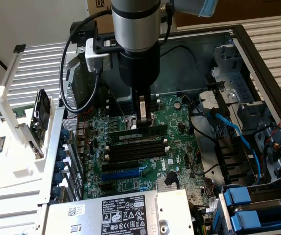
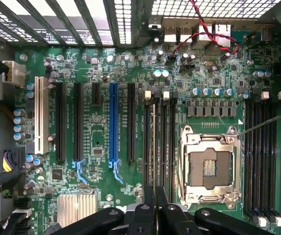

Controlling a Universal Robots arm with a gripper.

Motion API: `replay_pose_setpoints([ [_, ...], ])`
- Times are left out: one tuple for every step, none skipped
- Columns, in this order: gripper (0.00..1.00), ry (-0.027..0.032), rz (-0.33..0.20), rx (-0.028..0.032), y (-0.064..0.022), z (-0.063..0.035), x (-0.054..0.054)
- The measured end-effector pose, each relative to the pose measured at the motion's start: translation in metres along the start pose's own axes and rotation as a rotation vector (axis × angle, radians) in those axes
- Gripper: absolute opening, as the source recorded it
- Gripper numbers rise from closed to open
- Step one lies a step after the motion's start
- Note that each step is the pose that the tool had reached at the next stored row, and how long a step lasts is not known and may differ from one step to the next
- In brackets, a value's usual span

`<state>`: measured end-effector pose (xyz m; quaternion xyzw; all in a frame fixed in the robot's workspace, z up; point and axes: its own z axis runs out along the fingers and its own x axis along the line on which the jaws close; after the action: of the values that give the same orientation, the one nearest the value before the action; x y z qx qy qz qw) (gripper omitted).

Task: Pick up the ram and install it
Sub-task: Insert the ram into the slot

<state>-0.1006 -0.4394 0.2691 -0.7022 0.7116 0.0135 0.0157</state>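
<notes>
The ram is a long green stick with black chips. It lies level along the bank of black memory slots, on the side nearest the processor socket. My gripper comes straight down from above and is shut on the ram's middle. In the wrist view the ram shows edge-on as a thin line between the fingertips of my gripper, lined up with the slots. Whether it is seated in a slot I cannot tell.
The open processor socket lies right beside the slots, with a second slot bank beyond it. Blue cables and drive bays fill the exterior view's right. A power supply sits in front, a white rack outside the case.
</notes>
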Motion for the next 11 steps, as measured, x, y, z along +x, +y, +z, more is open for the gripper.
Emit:
replay_pose_setpoints([
  [0.12, -0.0001, -0.001, -0.0015, 0.0001, 0.0005, 0.0],
  [0.12, -0.0001, -0.002, -0.0031, 0.0001, 0.0008, 0.0],
  [0.12, 0.0001, -0.003, -0.0049, 0.0002, 0.0012, 0.0],
  [0.12, 0.0, -0.004, -0.0069, 0.0003, 0.0017, 0.0001],
  [0.12, 0.0001, -0.006, -0.0097, 0.0002, 0.0024, 0.0001],
  [0.12, 0.0002, -0.008, -0.0133, 0.0002, 0.0031, 0.0002],
  [0.12, 0.0003, -0.011, -0.0178, 0.0003, 0.0037, 0.0002],
  [0.12, 0.0006, -0.016, -0.0226, 0.0003, 0.0042, 0.0],
  [0.12, 0.0008, -0.021, -0.0264, 0.0003, 0.0047, -0.0003],
  [0.12, 0.0009, -0.026, -0.0291, 0.0003, 0.0053, -0.0005],
  [0.12, 0.0009, -0.031, -0.0307, 0.0004, 0.0055, -0.0005],
])
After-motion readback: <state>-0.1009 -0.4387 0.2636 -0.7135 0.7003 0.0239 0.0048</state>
